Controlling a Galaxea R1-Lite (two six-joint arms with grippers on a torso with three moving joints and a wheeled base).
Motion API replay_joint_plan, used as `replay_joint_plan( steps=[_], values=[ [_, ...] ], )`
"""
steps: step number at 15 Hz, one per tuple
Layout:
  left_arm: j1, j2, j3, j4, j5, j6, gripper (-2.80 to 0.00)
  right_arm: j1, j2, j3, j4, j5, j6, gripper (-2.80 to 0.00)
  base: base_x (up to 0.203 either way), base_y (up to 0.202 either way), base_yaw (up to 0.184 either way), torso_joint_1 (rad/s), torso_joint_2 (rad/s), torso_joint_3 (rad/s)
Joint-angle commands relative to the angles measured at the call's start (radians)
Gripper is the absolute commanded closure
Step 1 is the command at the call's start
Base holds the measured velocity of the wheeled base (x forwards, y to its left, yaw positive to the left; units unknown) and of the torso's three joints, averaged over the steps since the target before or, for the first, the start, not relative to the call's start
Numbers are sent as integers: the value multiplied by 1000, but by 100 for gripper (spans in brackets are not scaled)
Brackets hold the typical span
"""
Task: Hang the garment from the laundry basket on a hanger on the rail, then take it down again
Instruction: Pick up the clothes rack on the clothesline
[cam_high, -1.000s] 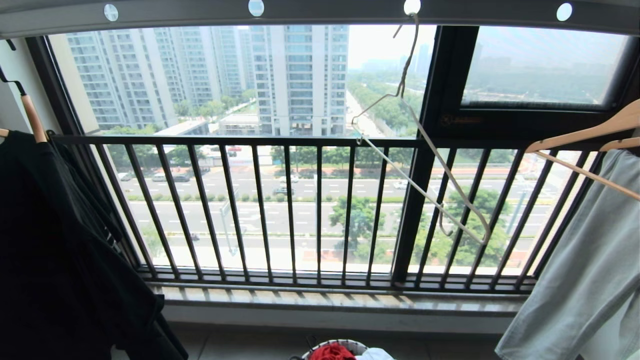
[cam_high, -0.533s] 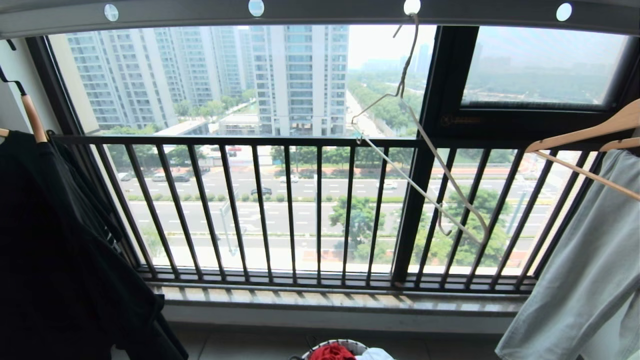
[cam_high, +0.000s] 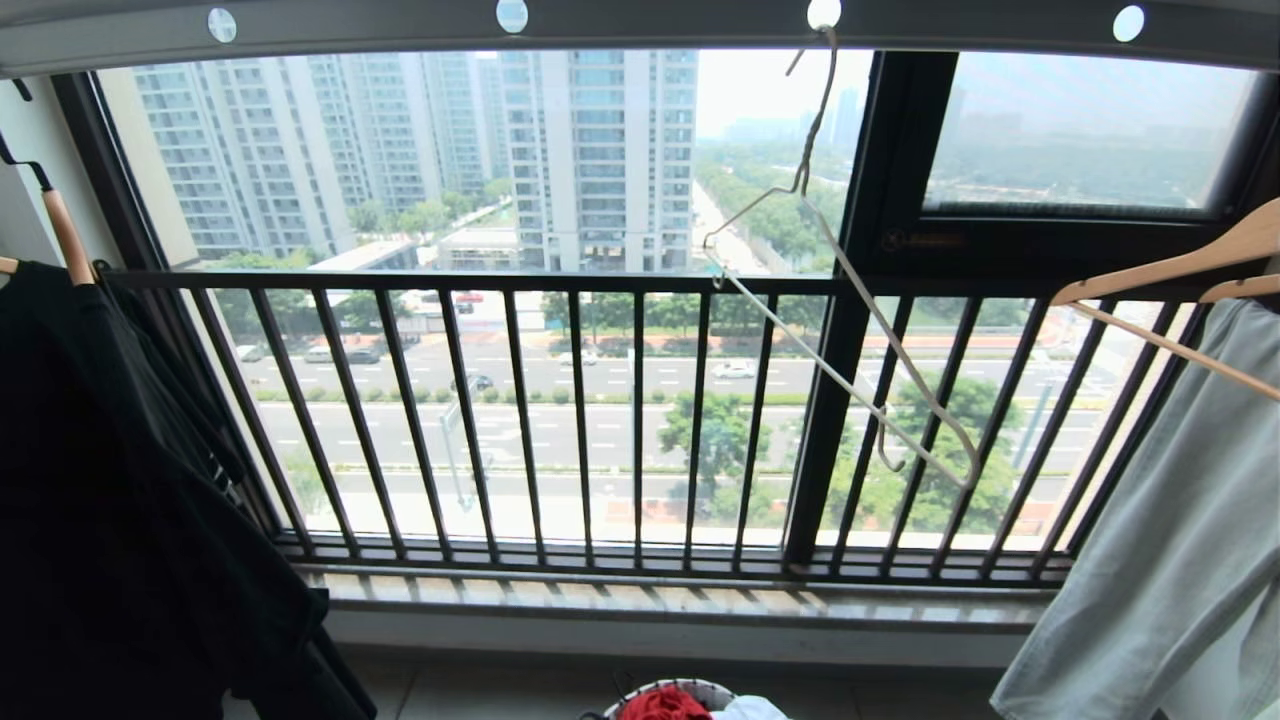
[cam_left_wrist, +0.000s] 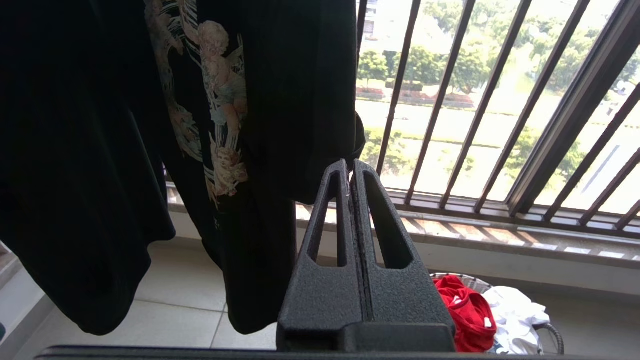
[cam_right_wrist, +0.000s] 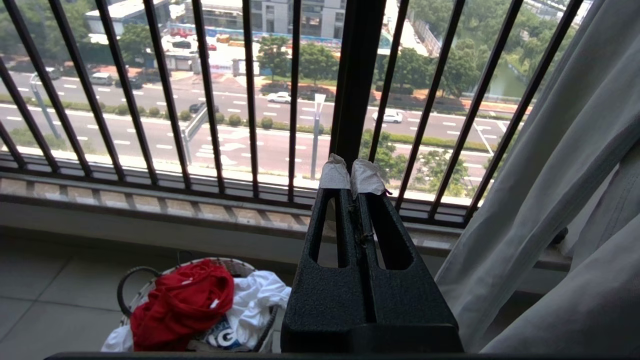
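With both the left tool (cam_left_wrist: 352, 167) and right tool (cam_right_wrist: 353, 172) pressed together, empty, and the garment (cam_right_wrist: 181, 302) lying in the laundry basket (cam_right_wrist: 131, 274) at 6 o'clock, snagging the neighbouring white shirt (cam_right_wrist: 255, 300) is being risked while the hanger (cam_high: 850, 290) is dangling crookedly at 1 o'clock.

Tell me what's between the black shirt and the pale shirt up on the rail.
The bare wire hanger and an empty wooden hanger, hooked on the rail, head view.
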Motion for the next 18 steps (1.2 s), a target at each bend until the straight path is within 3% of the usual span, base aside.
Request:
replay_joint_plan(
  steps=[1,6,11,14,16,18],
  values=[
    [0,0,0,1,1,-2,0,0,64,-111,62,12,-4,0,0,0,0,0,0,0],
    [0,2,0,0,1,-1,0,1,371,-390,109,81,-5,0,0,0,0,0,0,0],
    [0,1,0,0,1,-1,0,7,659,-747,193,285,1,0,0,0,0,0,0,0],
    [0,2,0,1,1,0,0,8,789,-903,276,405,59,0,0,0,0,0,0,0],
    [0,2,0,0,1,-2,0,19,877,-973,287,426,74,0,0,0,0,0,0,0],
    [0,2,0,0,1,-2,0,100,917,-1045,289,429,122,0,0,0,0,0,0,0]
  ],
)
